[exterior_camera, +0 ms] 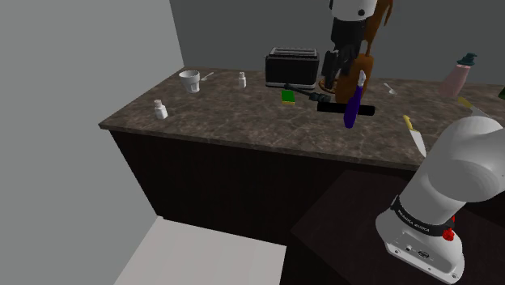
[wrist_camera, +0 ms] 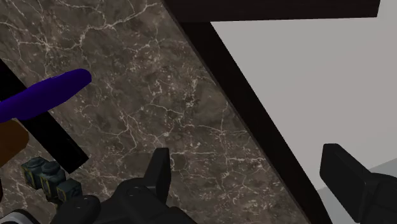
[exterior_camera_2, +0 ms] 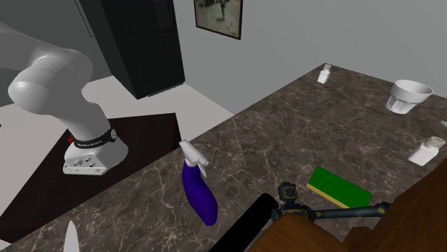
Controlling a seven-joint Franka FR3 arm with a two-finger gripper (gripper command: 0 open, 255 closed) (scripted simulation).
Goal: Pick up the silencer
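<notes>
Below me, a marbled counter (exterior_camera: 243, 121). The black silencer (exterior_camera: 332, 107) lies flat on it, with a purple spray bottle (exterior_camera: 350, 112) just beside and a green sponge (exterior_camera: 289, 95) near. My gripper (wrist_camera: 251, 175) hangs over the counter's edge, jaws wide apart, holding nothing.

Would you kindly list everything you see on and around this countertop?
countertop: one, dark marbled, over dark cabinets
silencer: one, black, lying on the countertop
spray bottle: one, purple, upright beside the silencer
sponge: one, green, near the silencer
wooden piece: one, brown, next to the silencer
toaster: one, black, by the back wall
cup: one, white, countertop's corner
shakers: two, white, near the cup
knife: one, yellow-handled, near the arm
soap dispenser: one, pink, by the back wall
arm: one, white
end effector: one, black, open above the countertop's edge
</notes>
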